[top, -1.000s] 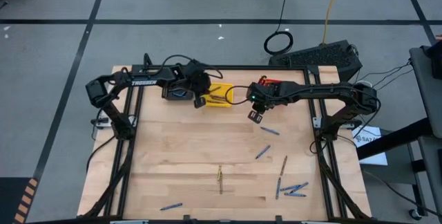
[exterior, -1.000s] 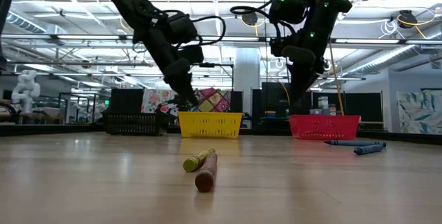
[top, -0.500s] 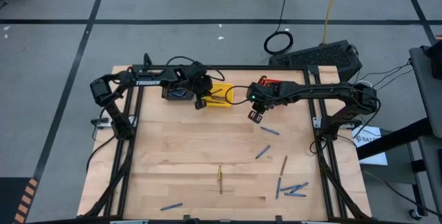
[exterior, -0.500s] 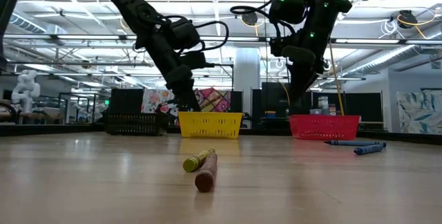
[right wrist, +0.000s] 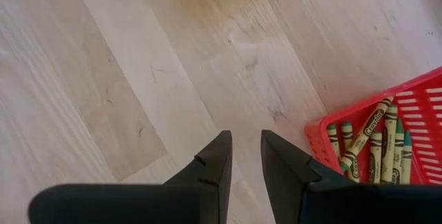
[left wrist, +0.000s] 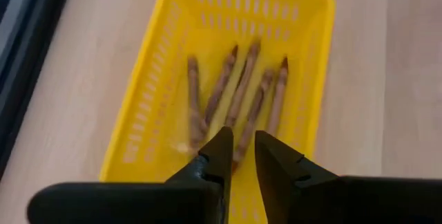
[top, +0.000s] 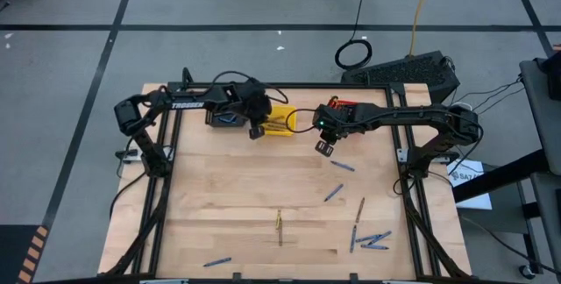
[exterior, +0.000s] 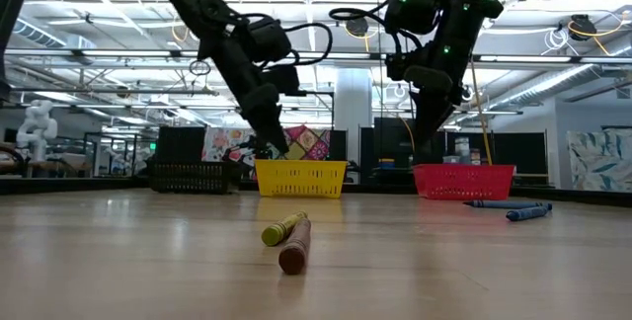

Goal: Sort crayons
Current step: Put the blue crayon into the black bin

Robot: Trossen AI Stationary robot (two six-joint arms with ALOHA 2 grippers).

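Crayons lie scattered on the wooden table: blue ones (top: 343, 166) (top: 375, 240) (top: 217, 261), a tan one (top: 361, 207) and an olive one (top: 280, 224), which lies next to a brown one (exterior: 295, 246). Several brown crayons (left wrist: 242, 92) lie in the yellow basket (left wrist: 318, 3). Olive-green crayons (right wrist: 373, 141) lie in the red basket (right wrist: 414, 99). My left gripper (left wrist: 238, 141) hangs over the yellow basket's near end, open a little, with nothing between its fingers. My right gripper (right wrist: 246, 144) hangs open over bare table beside the red basket.
The three baskets stand in a row at the table's far edge: black (exterior: 193, 176), yellow (top: 282, 119), red (top: 346, 106). The black one lies under my left arm. The table's middle and left have free room. Black frame rails run along both sides.
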